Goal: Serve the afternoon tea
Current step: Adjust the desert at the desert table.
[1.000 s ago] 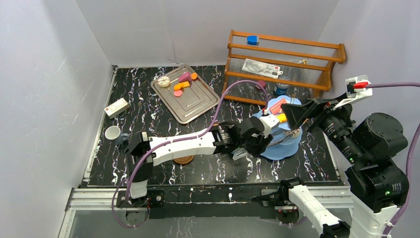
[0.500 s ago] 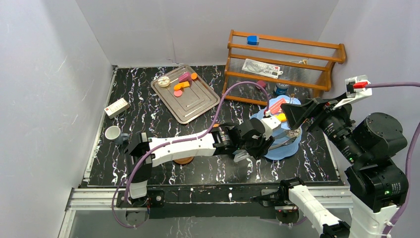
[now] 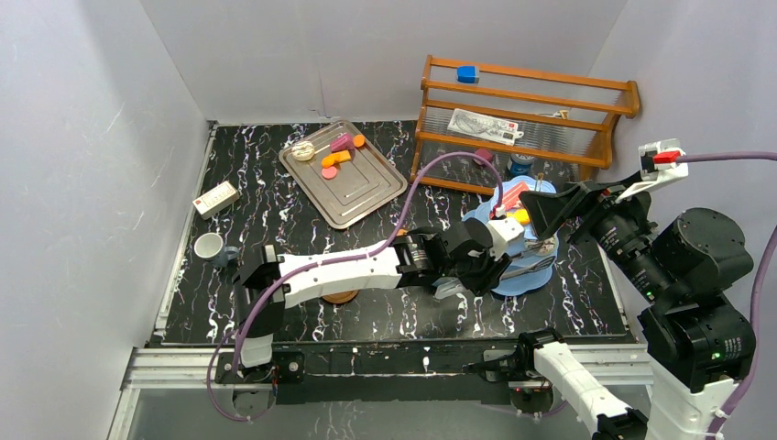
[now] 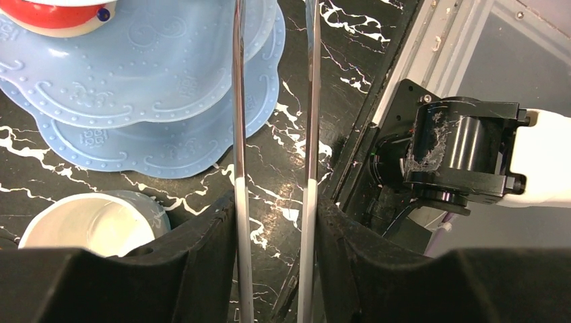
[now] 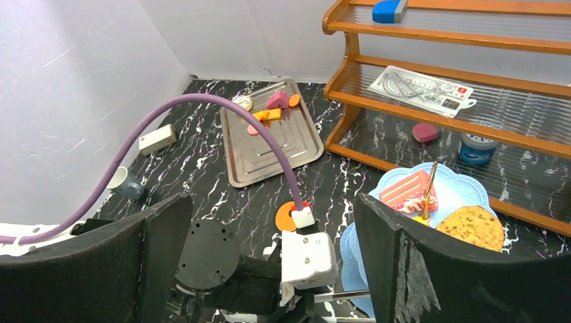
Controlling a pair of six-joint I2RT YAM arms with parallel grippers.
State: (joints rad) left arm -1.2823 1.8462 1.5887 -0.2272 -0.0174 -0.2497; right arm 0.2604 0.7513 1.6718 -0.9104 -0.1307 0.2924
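My left gripper (image 4: 276,222) is shut on the metal tongs (image 4: 237,134), whose two silver arms run between its fingers and stand apart. It hovers at the near edge of the light-blue stand (image 4: 161,101) (image 3: 522,275); a red-and-white pastry (image 4: 60,13) sits on one tier. A pink cake (image 5: 406,190) and a cookie (image 5: 475,227) lie on the top tier. A white-lined mug (image 4: 91,222) stands beside the stand. My right gripper (image 3: 550,215) hangs open above the stand, holding nothing. More pastries (image 3: 334,158) lie on the silver tray (image 3: 357,197).
A wooden shelf (image 3: 527,119) at the back right holds a blue block, a ruler set and a small tin. At the left are a grey mug (image 3: 226,257) and a white box (image 3: 216,198). A brown saucer (image 3: 341,295) lies under the left arm.
My left gripper has carried the tongs a little to the right, along the stand's near edge. The right arm has not moved.
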